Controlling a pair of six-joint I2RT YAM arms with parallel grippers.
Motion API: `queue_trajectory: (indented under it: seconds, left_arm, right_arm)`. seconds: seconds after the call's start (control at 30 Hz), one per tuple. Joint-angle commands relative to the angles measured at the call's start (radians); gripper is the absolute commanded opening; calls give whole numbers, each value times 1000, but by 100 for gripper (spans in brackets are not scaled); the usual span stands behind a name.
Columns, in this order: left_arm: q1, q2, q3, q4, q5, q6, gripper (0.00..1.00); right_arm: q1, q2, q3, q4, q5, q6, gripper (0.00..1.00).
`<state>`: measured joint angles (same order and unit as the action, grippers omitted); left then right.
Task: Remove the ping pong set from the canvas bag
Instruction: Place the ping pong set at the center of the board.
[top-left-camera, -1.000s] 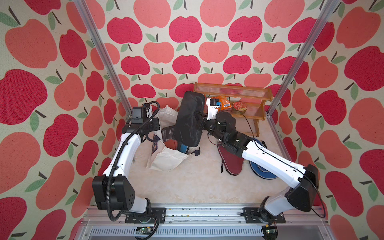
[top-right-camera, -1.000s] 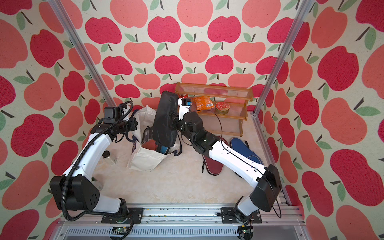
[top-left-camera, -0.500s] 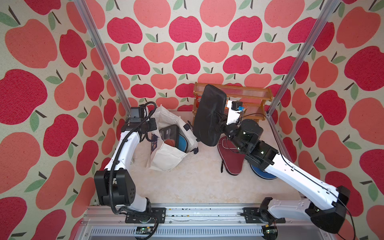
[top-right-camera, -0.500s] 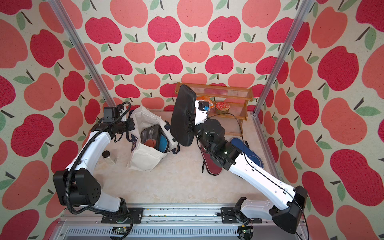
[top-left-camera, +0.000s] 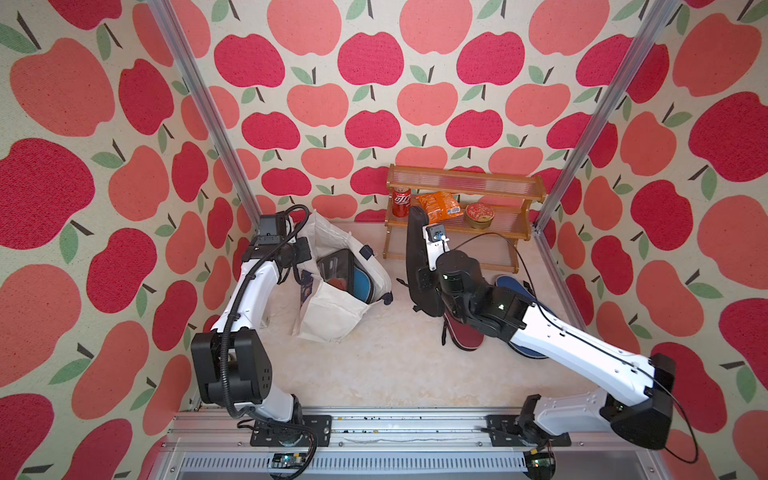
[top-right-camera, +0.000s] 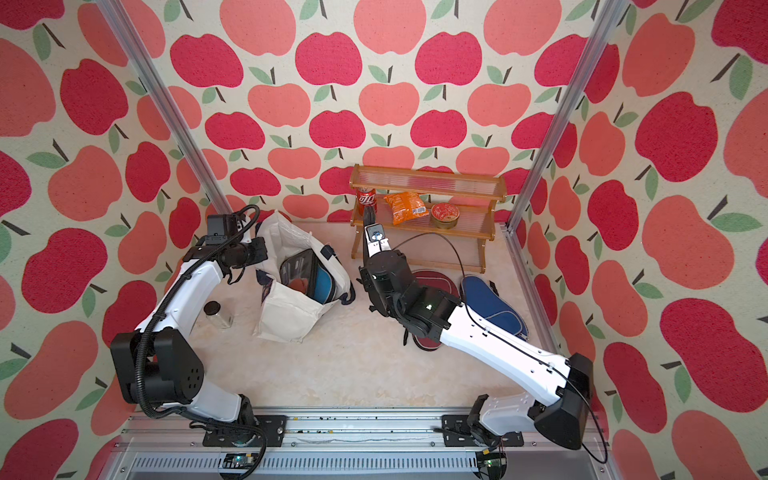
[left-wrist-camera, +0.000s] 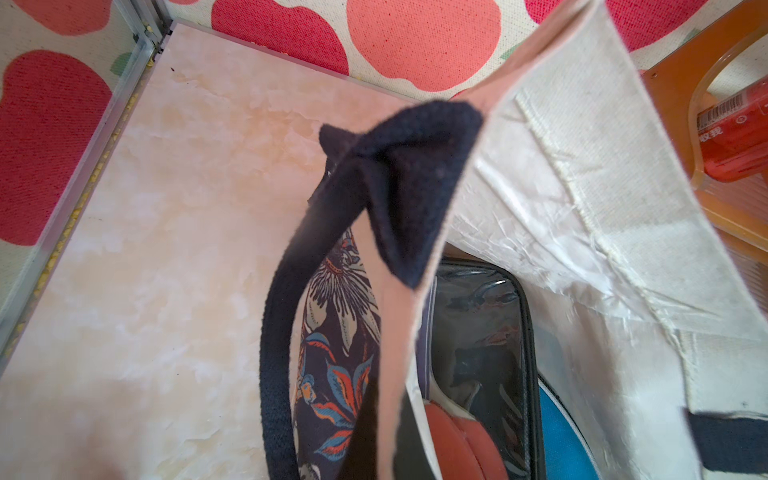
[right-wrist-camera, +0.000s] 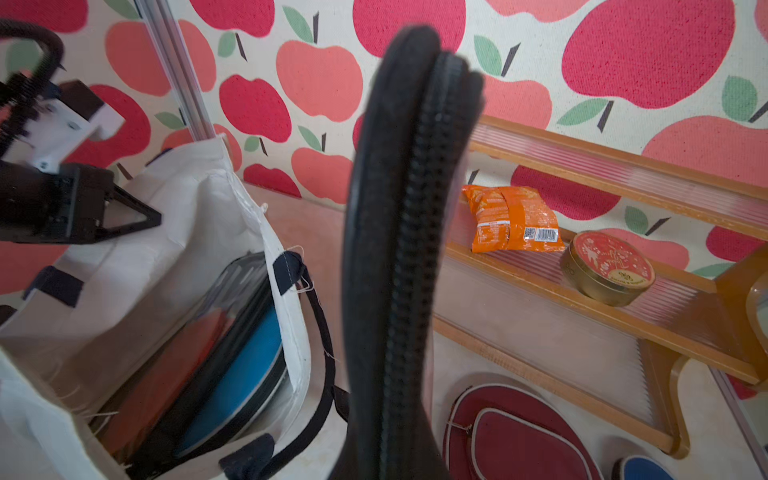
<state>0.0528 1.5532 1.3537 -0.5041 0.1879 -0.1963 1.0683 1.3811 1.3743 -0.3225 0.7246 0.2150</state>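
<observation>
Moved: since a second ago my right claw has carried the flat black zip-edged paddle case away from the bag mouth. The case now hangs upright, edge-on, between bag and shelf.
Bag: the off-white boxy canvas bag with navy strap handles sits on the floor, mouth open.
Inside it: two, standing on edge and side by side. One is a black-edged clear case showing a red paddle, one a teal-blue zip cover.
Shelf: the two-tier wooden shelf holds three things: one red can, one orange snack packet, one round red-topped tin.
Floor: two covers just beside each other, a maroon zip cover and a dark blue zip cover.
Cases counted: five. Two are bagged, two on the floor, one held.
Right claw: clamped narrow on the black case.
Left claw: closed on the bag's rim by a handle.
Jar: one small glass jar with a black lid, beside my left arm.
</observation>
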Motion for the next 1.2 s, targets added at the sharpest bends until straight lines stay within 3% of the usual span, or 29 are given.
queue_trajectory:
  seconds: [0.0,0.23,0.33,0.9,1.17]
  left_arm:
    - [3,7,-4,-41,-7,-20,0]
    - [4,-8,-8,-37,-14,-13,0]
    - [6,-10,-9,-31,-10,-14,0]
    - [15,-20,-11,-22,8,-22,0]
    - [15,-14,-10,-24,14,-25,0]
  right_arm:
    - [11,93,169,-240,123,106,0]
    - [11,398,472,-698,67,289,2]
    - [13,494,537,-803,57,343,1]
    - [4,777,692,-990,121,396,0]
    - [-14,820,705,-974,112,382,11]
